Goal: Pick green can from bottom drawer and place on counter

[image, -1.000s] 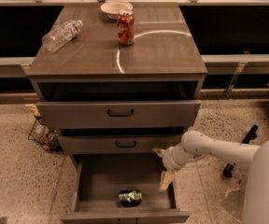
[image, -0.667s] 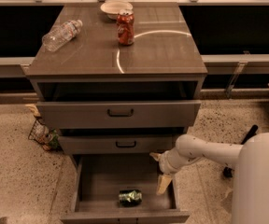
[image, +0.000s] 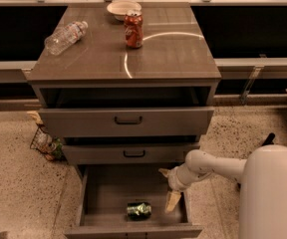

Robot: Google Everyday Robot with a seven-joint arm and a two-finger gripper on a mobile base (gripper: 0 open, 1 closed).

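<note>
The green can (image: 139,210) lies on its side near the front of the open bottom drawer (image: 113,187). My gripper (image: 167,187) hangs inside the drawer's right side, just right of the can and slightly above it. Its tan fingers (image: 173,201) are spread apart and hold nothing. The white arm reaches in from the right. The counter (image: 168,54) is the glossy grey-brown cabinet top with a curved light reflection.
A red soda can (image: 133,29), a white bowl (image: 123,7) and a plastic bottle lying on its side (image: 65,37) are on the counter. The two upper drawers (image: 127,119) are partly pulled out above the bottom one. A wire basket (image: 46,144) sits on the floor at left.
The gripper has moved a little left and down into the bottom drawer, closer to the green can. The can has not moved.
</note>
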